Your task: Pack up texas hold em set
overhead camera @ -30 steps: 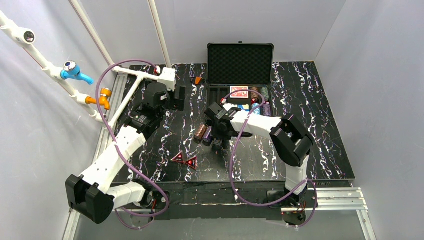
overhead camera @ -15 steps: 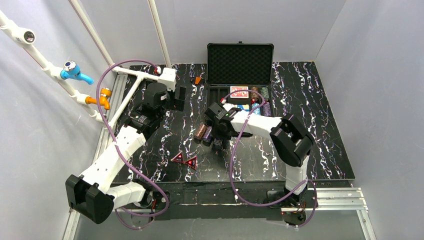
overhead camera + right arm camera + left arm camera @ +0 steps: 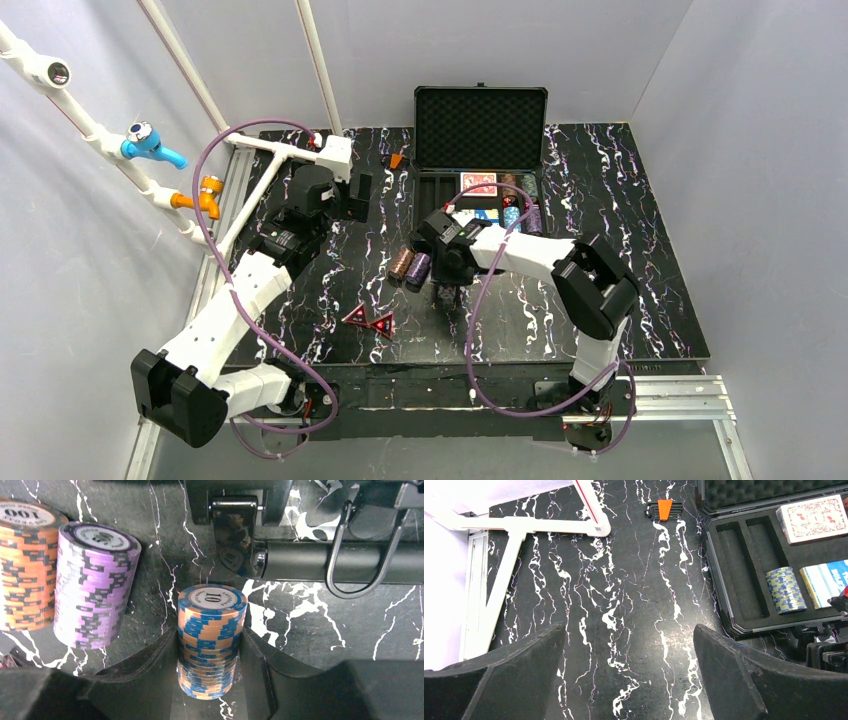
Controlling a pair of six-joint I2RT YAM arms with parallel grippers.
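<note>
The black case (image 3: 480,130) stands open at the back, its foam lid up. Its tray (image 3: 719,580) holds a red deck (image 3: 811,517), a blue deck (image 3: 824,582) and a blue-grey chip stack (image 3: 785,590). My right gripper (image 3: 210,645) is shut on an upright blue-and-orange chip stack (image 3: 211,625), just in front of the case's handle (image 3: 370,560). A purple stack (image 3: 95,585) and an orange stack (image 3: 25,565) stand to its left. Two red triangles (image 3: 370,320) lie nearer the front. My left gripper (image 3: 629,635) hangs open over bare table, left of the case.
A small orange object (image 3: 665,509) lies at the back, left of the case. A white pipe frame (image 3: 524,527) runs along the table's left and back-left. Grey walls enclose the black marbled table (image 3: 620,260).
My right arm has shifted a little to the right and nearer, its jaws tightening slightly on the blue-and-orange stack. The purple and orange stacks now show clear of it. The left arm has not moved.
</note>
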